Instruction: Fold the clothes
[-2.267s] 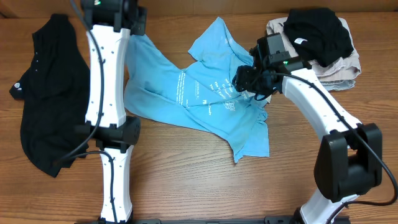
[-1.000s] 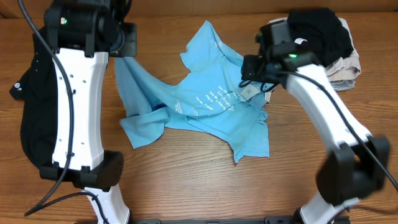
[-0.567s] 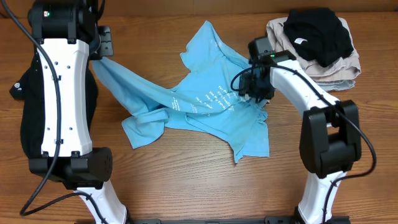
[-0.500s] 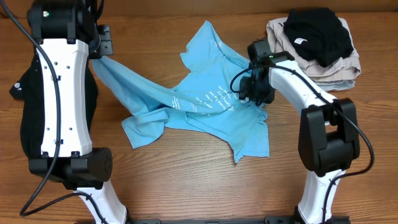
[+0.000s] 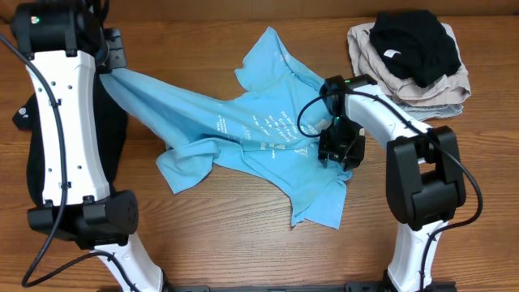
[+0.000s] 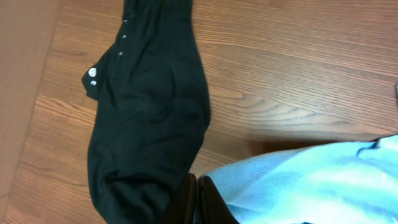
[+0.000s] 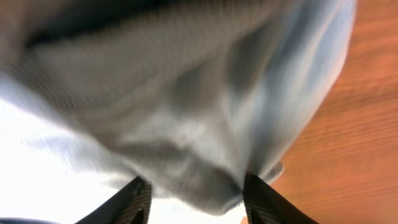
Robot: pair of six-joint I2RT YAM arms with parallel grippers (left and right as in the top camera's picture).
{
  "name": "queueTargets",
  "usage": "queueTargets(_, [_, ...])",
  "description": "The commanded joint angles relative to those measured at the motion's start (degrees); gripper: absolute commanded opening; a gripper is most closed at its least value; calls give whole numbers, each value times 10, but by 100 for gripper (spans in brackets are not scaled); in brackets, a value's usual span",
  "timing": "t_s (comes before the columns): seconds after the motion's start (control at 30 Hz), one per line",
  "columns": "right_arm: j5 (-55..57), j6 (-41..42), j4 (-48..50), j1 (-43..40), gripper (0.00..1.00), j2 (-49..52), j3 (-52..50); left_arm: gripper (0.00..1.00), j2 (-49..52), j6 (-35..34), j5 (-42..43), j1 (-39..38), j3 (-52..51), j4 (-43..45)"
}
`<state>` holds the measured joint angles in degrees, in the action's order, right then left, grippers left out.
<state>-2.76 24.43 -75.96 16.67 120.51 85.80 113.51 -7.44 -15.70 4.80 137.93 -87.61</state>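
Note:
The light blue T-shirt (image 5: 259, 138) with white lettering lies crumpled at mid table; one part is stretched up and to the left. My left gripper (image 5: 109, 71) is shut on that part, lifted at the far left; the wrist view shows the jaws (image 6: 198, 186) pinched on blue fabric (image 6: 311, 180). My right gripper (image 5: 339, 150) sits low on the T-shirt's right side, with its fingers (image 7: 193, 186) spread apart and fabric (image 7: 186, 93) bunched between them. The long black shirt (image 5: 34, 182) with a small white logo (image 5: 20, 116) lies at the left, partly hidden by my left arm; it also shows in the left wrist view (image 6: 149, 112).
A pile of beige garments (image 5: 442, 88) with a black garment (image 5: 413, 40) on top sits at the back right. Bare wooden table (image 5: 243, 243) runs along the front.
My left gripper has moved left with the blue fabric, stretching the shirt out. My right gripper has moved toward the front along the shirt's right side. The shirt's lower part has shifted left.

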Motion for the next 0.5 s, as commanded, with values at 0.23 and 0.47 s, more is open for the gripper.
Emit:
queueTargets(0.23, [-12, 55, -63, 147, 50, -38, -3, 4, 21, 11, -12, 35, -3, 3])
queueTargets(0.47, [27, 104, -34, 200, 55, -123, -3, 4, 38, 10, -11, 43, -3, 3])
